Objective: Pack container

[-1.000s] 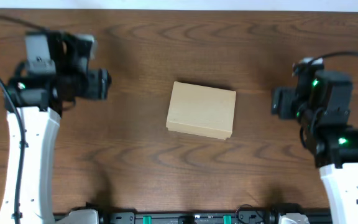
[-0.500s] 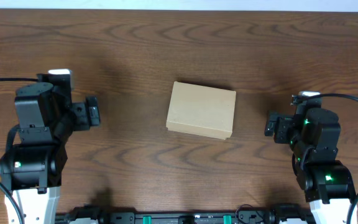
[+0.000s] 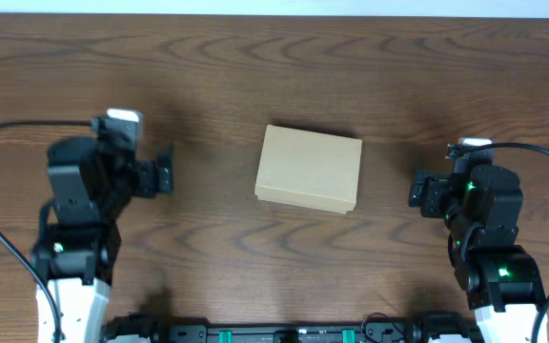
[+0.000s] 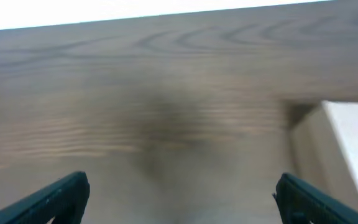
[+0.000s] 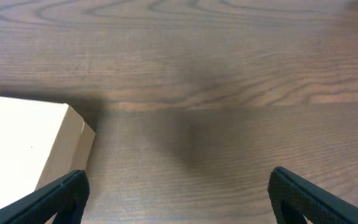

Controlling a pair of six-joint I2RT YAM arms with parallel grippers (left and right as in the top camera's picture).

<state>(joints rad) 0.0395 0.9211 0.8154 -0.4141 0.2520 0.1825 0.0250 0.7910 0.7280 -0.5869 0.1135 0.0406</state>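
- The box [image 3: 309,170] sits flat at the middle of the table [image 3: 255,57]. Its lid is down and, as far as you can see from above, shut.
- Your left gripper [image 3: 165,171] hangs to the box's left, well apart from it, with its fingers pointing down and toward the table's far edge. Its wrist view shows both fingertips spread wide with only bare wood between them, so it grips nothing.
- Your right gripper [image 3: 416,191] mirrors that on the other side. It is also clear of the box, jaws wide and empty, and the box's corner shows at the left edge of its wrist view.
- The arms flank the box, likely so that either can reach it without crossing the other.
- With the lid closed and no loose items in sight, packing looks either finished or not begun. You cannot tell which from here.
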